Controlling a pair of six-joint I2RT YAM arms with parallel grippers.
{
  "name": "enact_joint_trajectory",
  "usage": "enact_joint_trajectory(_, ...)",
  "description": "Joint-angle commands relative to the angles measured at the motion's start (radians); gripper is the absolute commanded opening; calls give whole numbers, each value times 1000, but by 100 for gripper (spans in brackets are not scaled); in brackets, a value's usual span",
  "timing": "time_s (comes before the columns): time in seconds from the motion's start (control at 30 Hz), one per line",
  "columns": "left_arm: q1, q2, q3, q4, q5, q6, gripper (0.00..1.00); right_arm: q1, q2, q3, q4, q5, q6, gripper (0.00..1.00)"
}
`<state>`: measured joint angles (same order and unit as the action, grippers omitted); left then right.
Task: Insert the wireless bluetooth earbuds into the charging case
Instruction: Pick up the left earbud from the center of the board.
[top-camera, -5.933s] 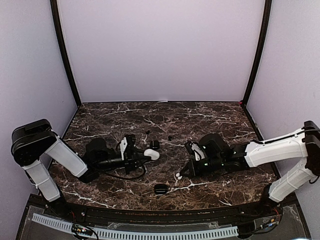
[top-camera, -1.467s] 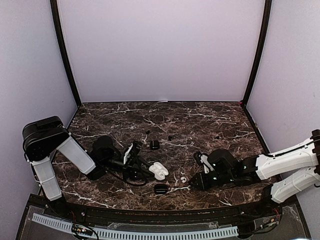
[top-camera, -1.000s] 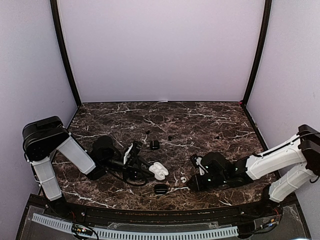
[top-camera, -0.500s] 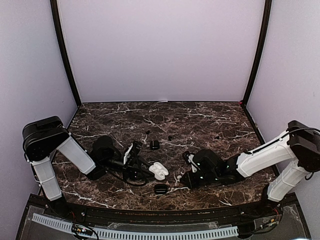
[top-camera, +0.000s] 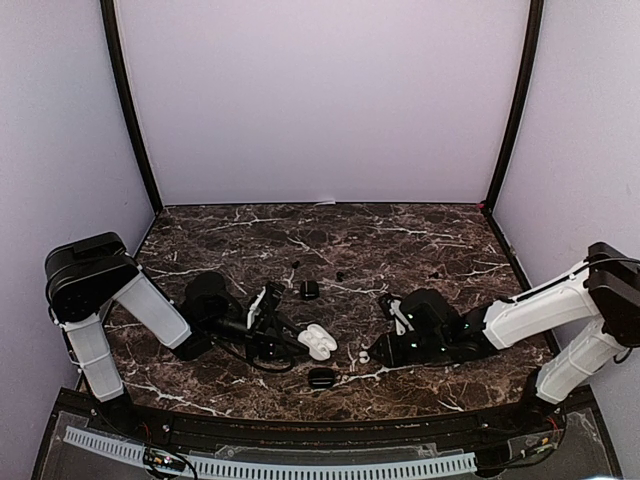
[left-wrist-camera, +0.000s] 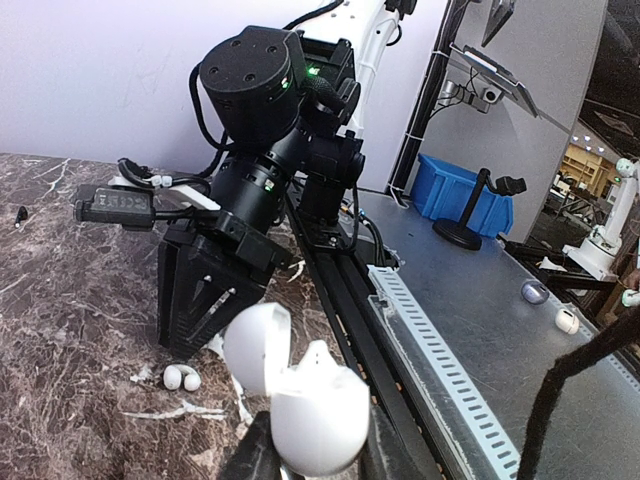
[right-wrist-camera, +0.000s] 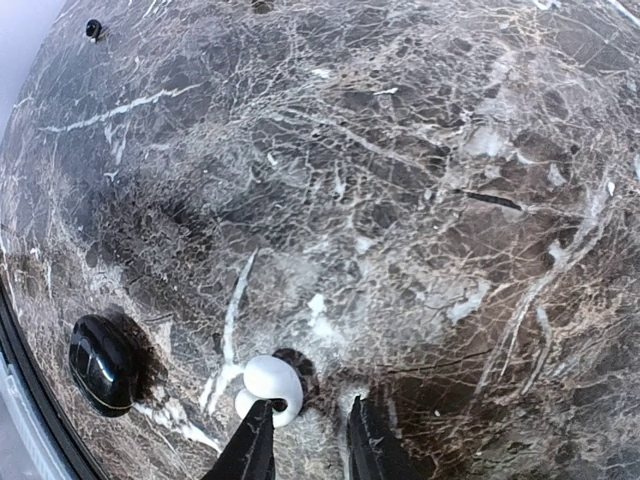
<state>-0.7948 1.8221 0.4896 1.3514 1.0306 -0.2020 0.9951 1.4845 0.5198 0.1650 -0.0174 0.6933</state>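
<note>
My left hand (left-wrist-camera: 314, 452) was clamped on the lower shell of the white charging case (left-wrist-camera: 300, 405), lid swung open, presenting it toward the middle of the surface (top-camera: 420, 250). My right hand (right-wrist-camera: 305, 445) sat low over the marble with its fingers only a narrow gap apart and nothing between them. The white earbud (right-wrist-camera: 268, 385) lay on the surface against the tip of one finger, on the side toward the black case (right-wrist-camera: 100, 362), not inside the gap. So I judged that I was in the pick-up step for that bud, with no grip on it yet. The next move called for a small sideways shift to bring the gap over the bud, a little more opening, then a gentle close. It was tiny and glossy, and I expected that a nudge from a fingertip would send it skidding. After that the carry looked short, since the open case waited near my right hand. Whether the case already held the other white bud I could not tell. Room was tight on the near side: the black case sat just beside the bud, and the front rail (top-camera: 300, 425) ran close behind both hands, so a bud knocked that way could roll off the marble. Toward the back the surface lay open, save for a second black case (top-camera: 309, 289) and a few black buds (top-camera: 340, 275) scattered well apart from my work.
</note>
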Motion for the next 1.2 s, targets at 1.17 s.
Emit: enact_joint_trajectory(1.17, -1, -33, 7, -11, 0, 20, 17, -18, 24, 52, 9, -124, -31, 13)
